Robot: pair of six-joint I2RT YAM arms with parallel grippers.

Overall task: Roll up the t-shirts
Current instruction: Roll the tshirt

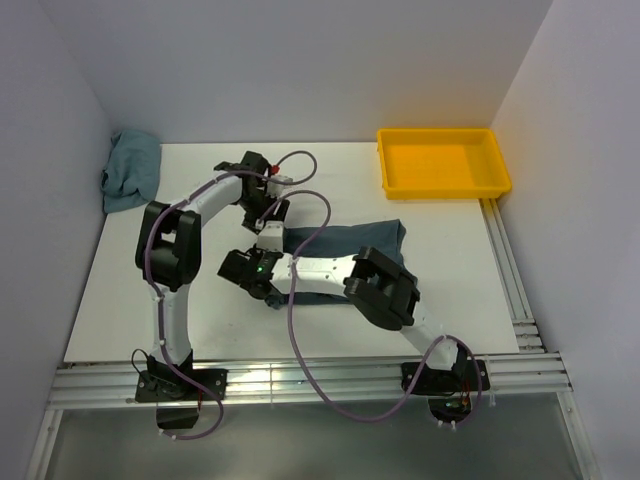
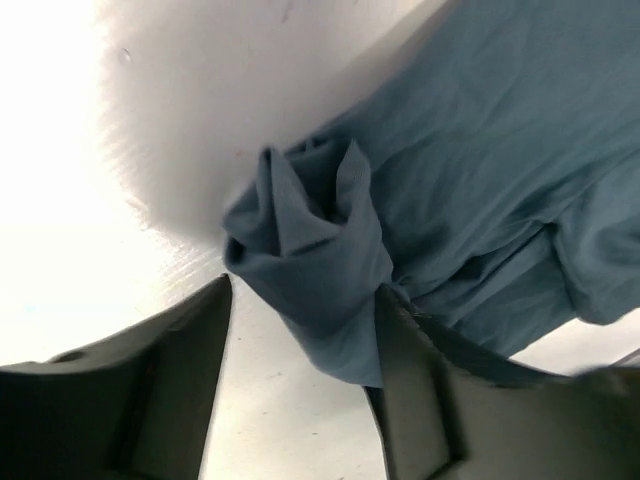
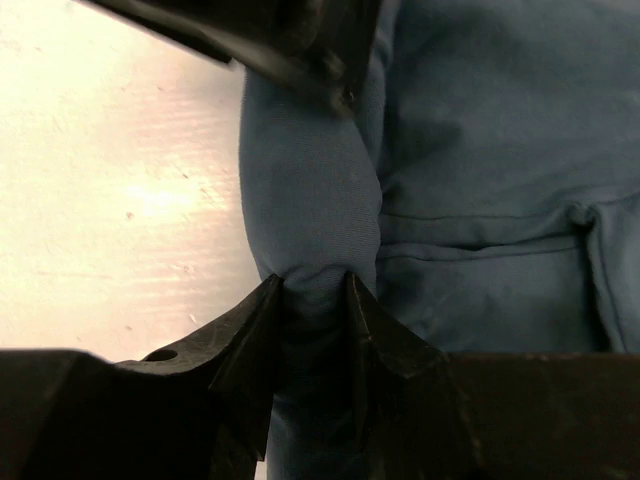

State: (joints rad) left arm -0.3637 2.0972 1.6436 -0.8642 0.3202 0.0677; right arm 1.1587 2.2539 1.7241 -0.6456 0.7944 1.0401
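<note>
A dark slate blue-grey t-shirt lies flat in the middle of the table, its left end rolled into a tube. My right gripper is closing on the middle of that roll; in the top view it sits at the middle of the shirt's left edge. My left gripper is open around the roll's far end, with the cloth touching its right finger. In the top view it is at the shirt's left back edge. A second, teal t-shirt lies crumpled at the back left corner.
A yellow plastic tray stands at the back right, beside the shirt's far end. White walls close in the table at the left, back and right. Both arms' cables loop over the table's middle. Metal rails run along the near edge.
</note>
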